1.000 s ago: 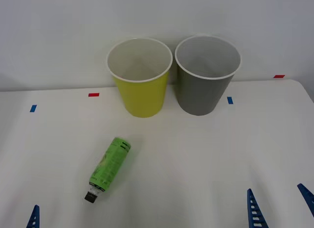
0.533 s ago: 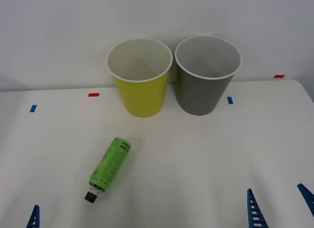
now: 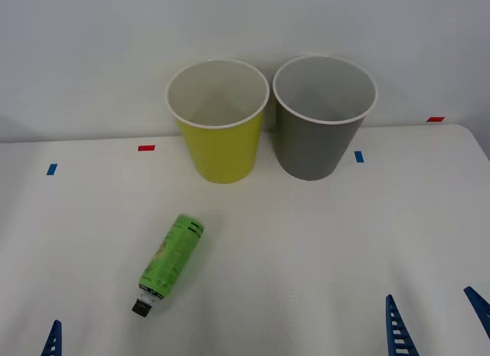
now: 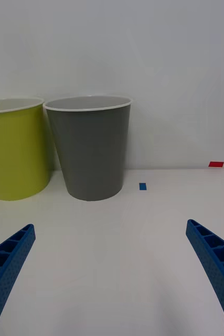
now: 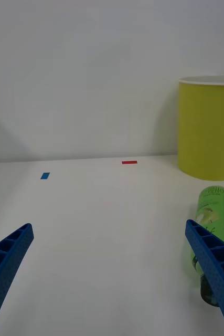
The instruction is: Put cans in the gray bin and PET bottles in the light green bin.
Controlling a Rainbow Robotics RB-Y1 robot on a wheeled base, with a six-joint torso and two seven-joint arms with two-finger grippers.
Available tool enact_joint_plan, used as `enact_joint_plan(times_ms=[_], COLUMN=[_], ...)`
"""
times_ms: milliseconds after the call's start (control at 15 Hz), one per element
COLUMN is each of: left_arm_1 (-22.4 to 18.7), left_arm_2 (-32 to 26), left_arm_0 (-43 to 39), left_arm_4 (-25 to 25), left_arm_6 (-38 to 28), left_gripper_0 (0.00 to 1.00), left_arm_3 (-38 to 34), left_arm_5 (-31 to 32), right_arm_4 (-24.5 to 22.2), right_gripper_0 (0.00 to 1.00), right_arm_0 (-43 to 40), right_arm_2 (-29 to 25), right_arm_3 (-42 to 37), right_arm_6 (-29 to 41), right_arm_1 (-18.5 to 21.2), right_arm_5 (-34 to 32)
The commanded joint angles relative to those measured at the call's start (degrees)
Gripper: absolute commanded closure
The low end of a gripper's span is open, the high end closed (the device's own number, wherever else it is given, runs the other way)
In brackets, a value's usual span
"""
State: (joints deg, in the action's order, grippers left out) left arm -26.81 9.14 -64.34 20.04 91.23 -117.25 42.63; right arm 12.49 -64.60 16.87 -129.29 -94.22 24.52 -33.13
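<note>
Left gripper [image 5: 109,278] nearest, spread wide, empty, high over white table [image 3: 321,241]. Right gripper [image 4: 112,273] likewise wide, empty. PET bottle [image 3: 170,260] lies on side in front of light green bin [image 3: 220,142], well apart, cap toward robot. Gray bin [image 3: 321,134] just right of light green bin, both upright at far edge.

In the front view, the left gripper [image 3: 53,339] is cut off by the bottom edge, so that just one blue finger tip is seen, and the right gripper [image 3: 438,324] is cut off there too. In the left wrist view, the green bottle [image 5: 216,216] is partly hidden behind a blue finger [image 5: 216,268], and the light green bin [image 5: 208,126] is cut off at the side. In the right wrist view, the light green bin is cut off by the edge, next to the gray bin [image 4: 91,147].
</note>
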Motion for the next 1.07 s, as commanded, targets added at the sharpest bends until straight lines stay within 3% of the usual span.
enact_joint_plan(times_ms=[67,1000,1067], left_arm_1=[0.0,0.0,0.7], left_arm_2=[0.0,0.0,1.3], left_arm_0=[0.0,0.0,1.4], left_arm_4=[0.0,0.0,0.0], left_arm_6=[0.0,0.0,0.0], left_gripper_0=[0.0,0.0,0.0], left_arm_3=[0.0,0.0,2.5], left_arm_5=[0.0,0.0,-1.1], right_arm_4=[0.0,0.0,0.0], right_gripper_0=[0.0,0.0,0.0], right_arm_0=[0.0,0.0,0.0], right_arm_2=[0.0,0.0,0.0], right_arm_3=[0.0,0.0,0.0], right_arm_6=[0.0,0.0,0.0], right_arm_1=[0.0,0.0,0.0], right_arm_5=[0.0,0.0,0.0])
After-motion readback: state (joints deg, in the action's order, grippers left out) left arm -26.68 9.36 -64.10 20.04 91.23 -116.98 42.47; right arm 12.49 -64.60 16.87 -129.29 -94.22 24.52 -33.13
